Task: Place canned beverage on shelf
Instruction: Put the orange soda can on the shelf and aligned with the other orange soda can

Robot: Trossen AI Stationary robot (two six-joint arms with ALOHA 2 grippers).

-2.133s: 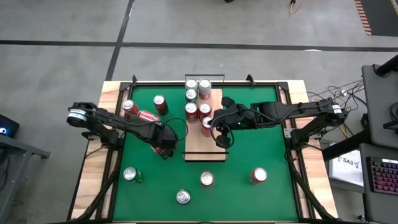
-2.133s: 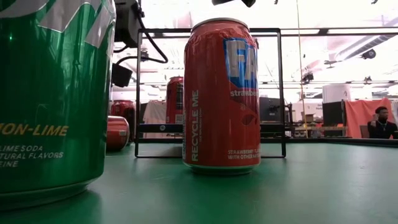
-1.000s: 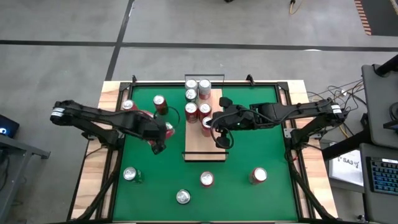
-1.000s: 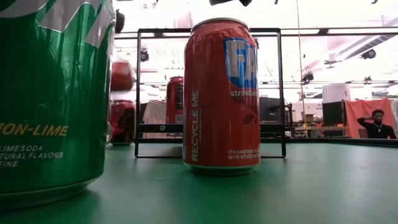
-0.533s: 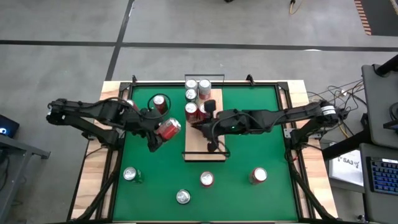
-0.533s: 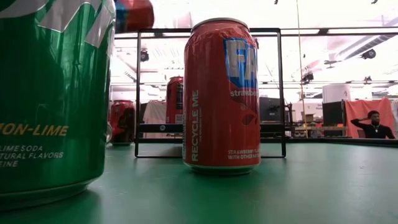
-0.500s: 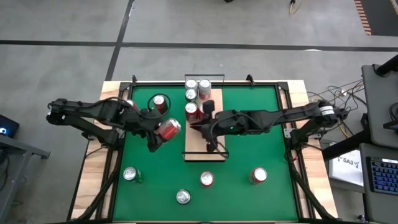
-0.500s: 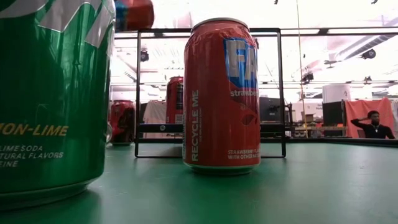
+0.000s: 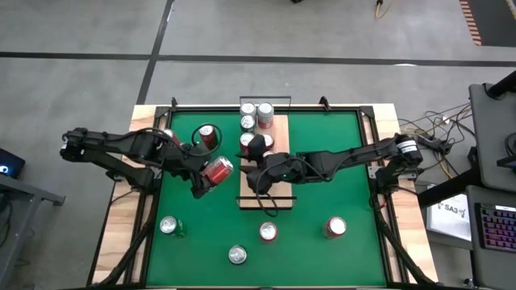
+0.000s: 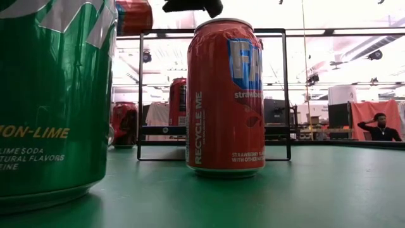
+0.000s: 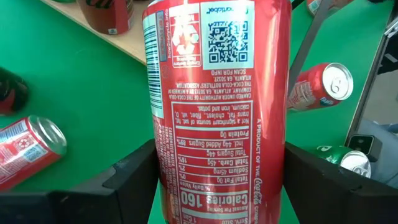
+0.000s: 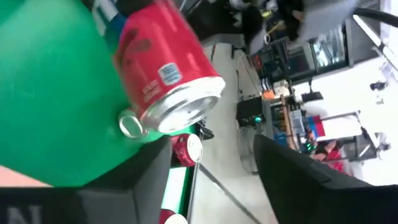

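My left gripper (image 9: 211, 174) is shut on a red can (image 9: 218, 168) and holds it in the air over the green mat, just left of the shelf (image 9: 266, 196). The shelf is a pale board with black end rails (image 10: 140, 95); several cans (image 9: 255, 116) stand on its far half. My right gripper (image 9: 256, 172) reaches across the shelf toward the held can (image 12: 165, 74). It is open, its fingers (image 12: 298, 180) apart with nothing between them. In the low view it shows as a dark shape (image 10: 190, 6) right of the raised can (image 10: 134, 16). My left gripper pinches the red can's round side wall (image 11: 163, 177) between its two fingers (image 11: 127, 186), one on each side. The fingers come slanting down from the table's left side. The can is lifted clear of the mat and tilted.
Loose cans stand on the mat: two red ones at the far left (image 9: 207, 134) (image 9: 168, 137), a green one (image 9: 169, 226) and a silver-topped one (image 9: 237, 255) near the front, and two red ones (image 9: 268, 233) (image 9: 334, 228) at the front right. The shelf's near half is bare.
My left gripper has risen with the red can, carrying it up clear of the mat and a little toward the shelf. My right gripper has moved from over the shelf toward the table's left edge, closer to the held can, and has rolled about its own axis.
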